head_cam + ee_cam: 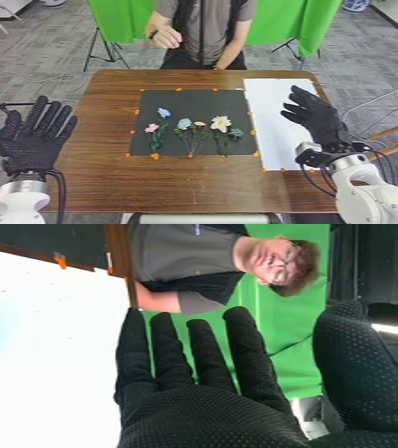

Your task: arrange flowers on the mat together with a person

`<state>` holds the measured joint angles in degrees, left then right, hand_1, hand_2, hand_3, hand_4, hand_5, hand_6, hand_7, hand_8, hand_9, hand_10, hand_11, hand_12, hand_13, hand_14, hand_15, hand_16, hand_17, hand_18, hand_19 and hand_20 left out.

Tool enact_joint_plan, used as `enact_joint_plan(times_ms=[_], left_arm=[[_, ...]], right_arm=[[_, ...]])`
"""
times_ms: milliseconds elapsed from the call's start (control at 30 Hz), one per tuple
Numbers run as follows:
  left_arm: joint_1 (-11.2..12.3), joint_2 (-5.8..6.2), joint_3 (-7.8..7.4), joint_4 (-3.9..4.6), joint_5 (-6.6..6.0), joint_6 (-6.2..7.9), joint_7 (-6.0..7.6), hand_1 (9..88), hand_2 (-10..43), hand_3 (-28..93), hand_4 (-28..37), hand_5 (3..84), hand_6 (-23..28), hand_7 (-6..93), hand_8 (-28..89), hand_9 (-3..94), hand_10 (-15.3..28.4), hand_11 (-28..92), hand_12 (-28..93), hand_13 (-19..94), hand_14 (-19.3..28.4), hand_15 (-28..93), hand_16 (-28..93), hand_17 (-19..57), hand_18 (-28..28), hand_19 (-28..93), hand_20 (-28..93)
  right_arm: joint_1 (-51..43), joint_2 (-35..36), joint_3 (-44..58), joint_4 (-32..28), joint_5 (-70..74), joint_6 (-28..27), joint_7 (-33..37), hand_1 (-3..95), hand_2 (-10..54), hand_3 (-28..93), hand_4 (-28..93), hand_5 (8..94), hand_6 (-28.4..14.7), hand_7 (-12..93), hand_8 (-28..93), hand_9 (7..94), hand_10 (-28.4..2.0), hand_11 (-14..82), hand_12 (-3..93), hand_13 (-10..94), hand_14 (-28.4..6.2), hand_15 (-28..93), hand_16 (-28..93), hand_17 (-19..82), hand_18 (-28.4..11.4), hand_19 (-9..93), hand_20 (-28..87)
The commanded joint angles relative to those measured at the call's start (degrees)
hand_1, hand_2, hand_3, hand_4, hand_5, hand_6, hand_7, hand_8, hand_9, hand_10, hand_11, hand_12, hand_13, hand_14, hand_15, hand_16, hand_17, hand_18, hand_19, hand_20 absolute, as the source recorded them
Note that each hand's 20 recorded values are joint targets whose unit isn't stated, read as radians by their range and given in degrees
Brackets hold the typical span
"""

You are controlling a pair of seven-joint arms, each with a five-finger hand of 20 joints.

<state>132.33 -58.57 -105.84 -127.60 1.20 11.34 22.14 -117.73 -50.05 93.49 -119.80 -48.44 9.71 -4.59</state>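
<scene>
Right hand hangs over the white sheet, fingers straight, holding nothing — the flowers lie apart from it, to its left, in a row on the black mat. Left hand, past the mat, is spread and empty too.
</scene>
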Motion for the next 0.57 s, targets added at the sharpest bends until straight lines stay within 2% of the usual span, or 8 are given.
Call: enact_joint_plan(times_ms=[33,267,333,400,500,567], left_arm=[[1.84,-0.86,-0.59,-0.14,-0.45,-0.59,-0.01,23.0,16.5,73,-28.3,41.3,7.1,11.4,-10,36.4,13.6,16,7,26,14.1,26,-7,-6.6,13.2,31,12],[1.65,-0.58,-0.79,-0.35,0.14,-1.38,0.74,22.9,16.5,73,-28.3,41.2,7.0,11.3,-10,36.4,13.6,16,7,26,14.1,26,-6,-6.6,13.2,31,12],[1.41,-0.71,-0.64,-0.57,-0.04,-1.0,1.1,22.9,16.5,73,-28.3,41.2,7.0,11.3,-10,36.3,13.6,16,7,26,14.2,26,-6,-6.6,13.2,31,12],[1.4,-0.34,-0.88,-0.82,0.69,-2.23,1.06,22.9,16.5,73,-28.3,41.2,7.0,11.3,-10,36.4,13.6,15,7,26,14.3,26,-6,-6.6,13.2,31,12],[1.31,0.27,-1.11,-0.82,1.53,-2.53,1.03,22.8,16.5,73,-28.3,41.2,7.0,11.3,-10,36.3,13.5,15,7,26,14.3,26,-6,-6.6,13.2,31,12],[1.49,0.01,-1.02,-0.74,1.46,-2.43,1.02,22.9,16.5,73,-28.3,41.3,6.9,11.3,-10,36.3,13.4,15,7,26,14.3,26,-6,-6.6,13.2,31,12]], right_arm=[[-2.07,-0.97,1.36,-1.08,-0.84,0.21,0.35,19.2,9.8,74,-22,35.0,-3.8,9,-8,29.7,-14.0,1.1,16.0,24,-16.0,9,27,6,-17.4,40,11],[-1.24,-0.72,1.77,-1.27,-0.81,0.56,0.01,19.2,9.7,74,-22,35.0,-3.9,9,-8,29.6,-14.0,1.0,16.0,24,-15.9,9,27,6,-17.4,40,11],[-0.38,-0.71,2.04,-1.16,-0.65,0.35,0.34,19.2,9.7,75,-22,35.0,-3.9,9,-8,29.6,-14.0,1.1,16.0,24,-15.8,9,27,6,-17.4,40,11],[-0.51,-0.37,2.66,-1.49,-0.14,1.91,-0.92,19.2,9.7,74,-22,35.0,-3.9,9,-8,29.6,-14.0,1.1,16.0,24,-15.8,9,27,6,-17.5,40,11],[-1.68,-0.11,4.47,-1.88,-0.17,2.4,-0.86,19.2,9.7,74,-22,35.1,-3.9,9,-8,29.8,-13.8,1.1,16.1,24,-15.8,9,27,6,-17.5,40,11],[-3.14,-0.63,5.68,-2.32,-0.06,2.93,-0.71,19.2,9.7,74,-22,35.2,-3.9,9,-8,29.9,-13.8,1.2,16.1,25,-15.8,9,27,6,-17.5,40,11]])
